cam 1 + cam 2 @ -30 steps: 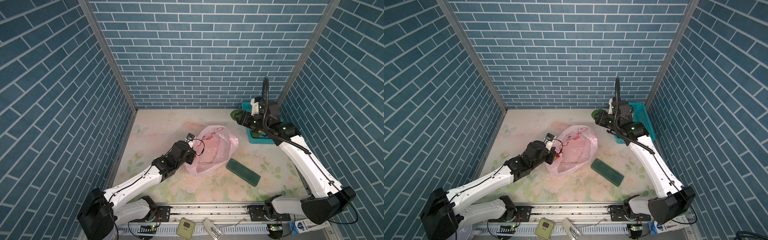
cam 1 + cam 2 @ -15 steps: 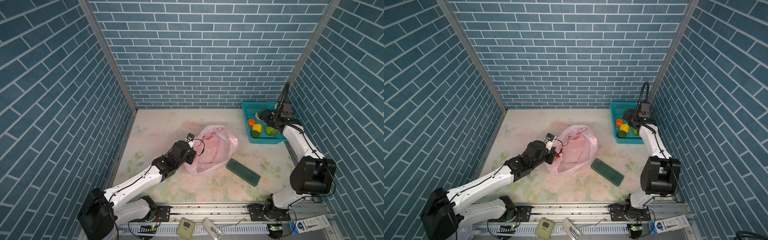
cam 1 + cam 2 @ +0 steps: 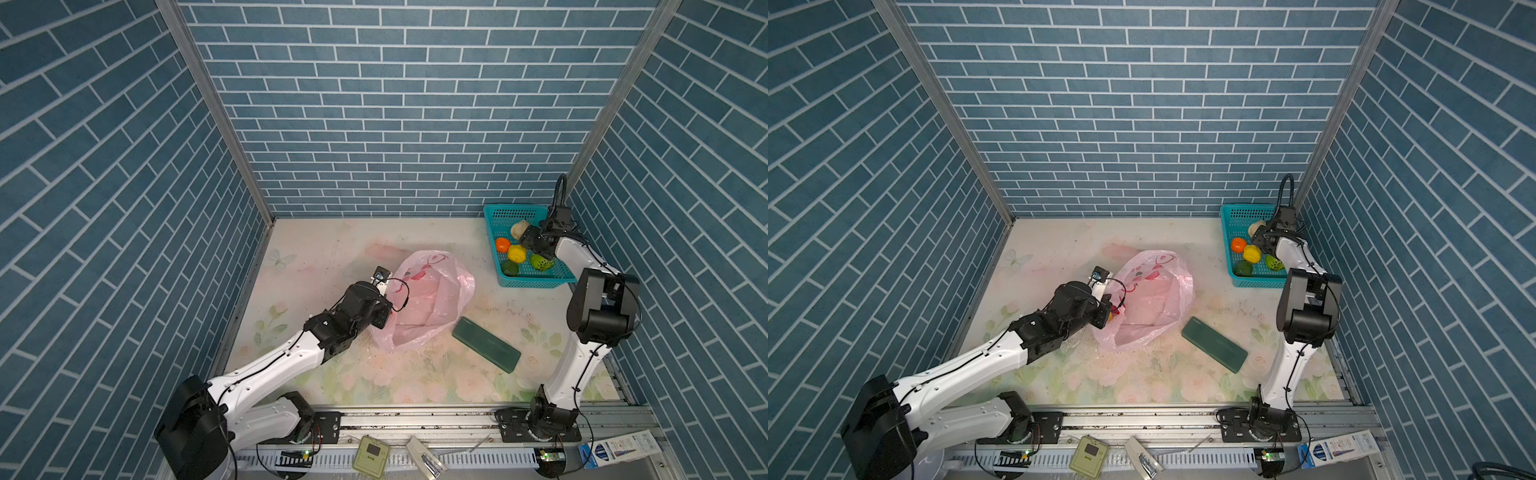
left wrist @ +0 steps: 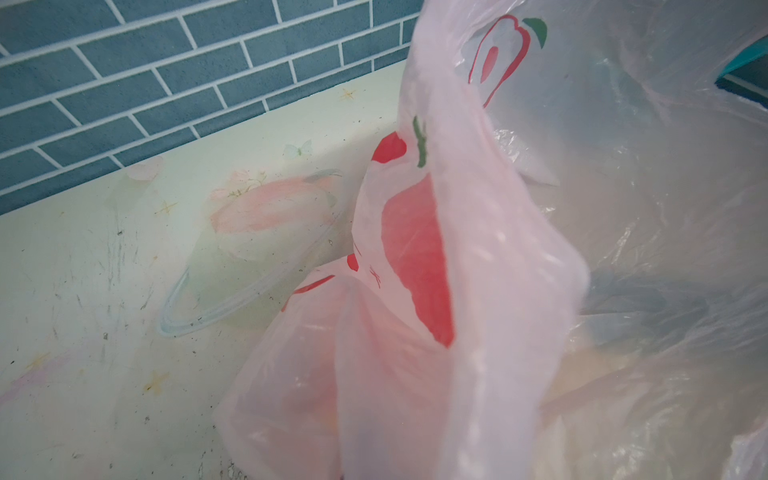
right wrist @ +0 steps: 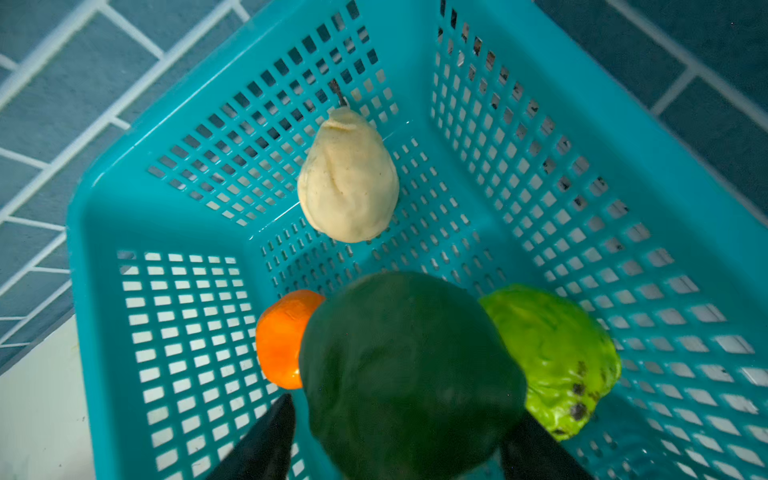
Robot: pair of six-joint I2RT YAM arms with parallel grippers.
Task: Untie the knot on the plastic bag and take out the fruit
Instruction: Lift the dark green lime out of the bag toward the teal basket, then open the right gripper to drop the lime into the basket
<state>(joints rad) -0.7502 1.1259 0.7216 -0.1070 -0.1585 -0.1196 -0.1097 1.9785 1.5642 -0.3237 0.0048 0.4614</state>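
**While the left gripper (image 3: 384, 319) pinches the plastic bag (image 3: 432, 299), the right gripper (image 5: 405, 415) straddles a dark green fruit (image 5: 411, 365) over the basket (image 3: 528, 284)**

Where the floral tabletop (image 3: 324, 249) opens out near its middle, the pale-pink bag sits slumped and crumpled. In both top views its long axis runs from near-left to far-right, with the red print toward the far end. The left gripper's jaws are pressed together on the film at the bag's near-left edge. In the left wrist view the plastic rises in a fold toward the camera. A warm-coloured shape shows through the film there, too blurred to name.

The teal perforated basket stands in the far right corner, well apart from the bag. A flat dark green block (image 3: 486, 344) lies just beside the bag's near-right side, its length pointing from far-left to near-right.

Five fruits lie in the basket in a top view. A cream pear (image 3: 519, 228) is at the far end, then come an orange fruit (image 3: 502, 244), a yellow fruit (image 3: 516, 253) and a bright green fruit (image 3: 540, 262). A second dark green fruit (image 3: 510, 268) lies nearest the front. In the right wrist view the pear rests on the basket floor, its stem pointing at an end wall.

The right gripper hangs over the basket with its fingers (image 5: 266, 440) spread and the dark green fruit between them. A sliver of basket shows between one finger and the fruit — whether the other finger touches it I cannot tell.
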